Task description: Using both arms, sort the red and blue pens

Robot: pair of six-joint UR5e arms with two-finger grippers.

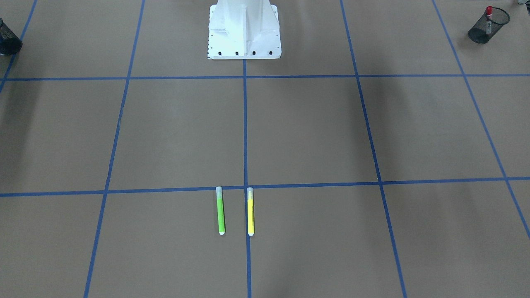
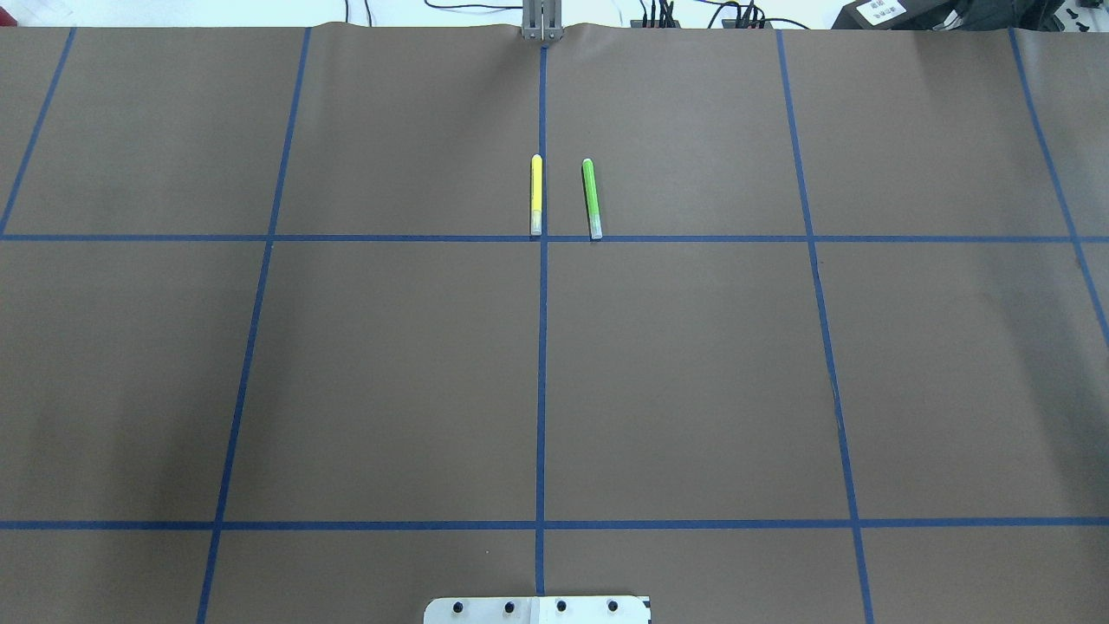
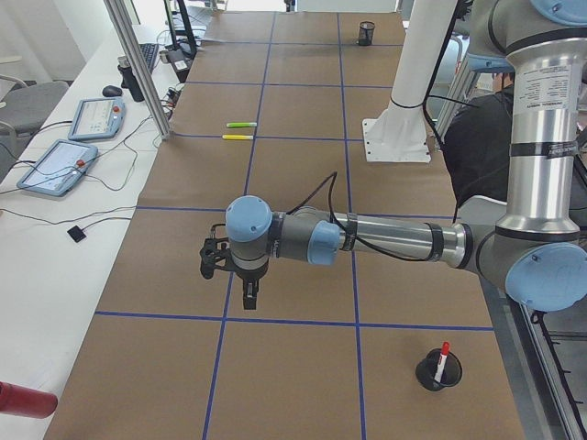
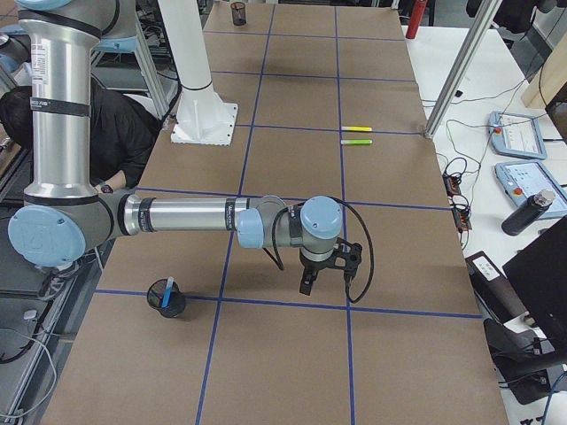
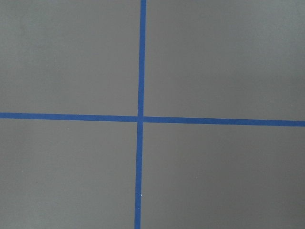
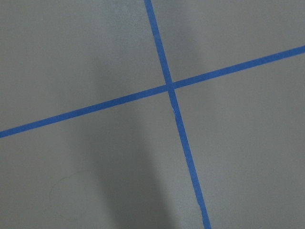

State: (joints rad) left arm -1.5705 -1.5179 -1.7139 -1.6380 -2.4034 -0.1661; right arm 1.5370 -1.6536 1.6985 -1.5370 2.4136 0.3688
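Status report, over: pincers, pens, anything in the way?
Left pincer, right pincer over table, open or shut unclear. Red pen in a cup, blue pen in another cup. Green highlighter, yellow highlighter well clear.

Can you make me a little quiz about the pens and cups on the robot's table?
1. True or false: the red marker stands in a cup.
2. The pen in the other cup is: A blue, B green, C yellow.
3. How many pens lie flat on the table?

Key: 1 true. 2 A. 3 two, the green pen and the yellow pen.
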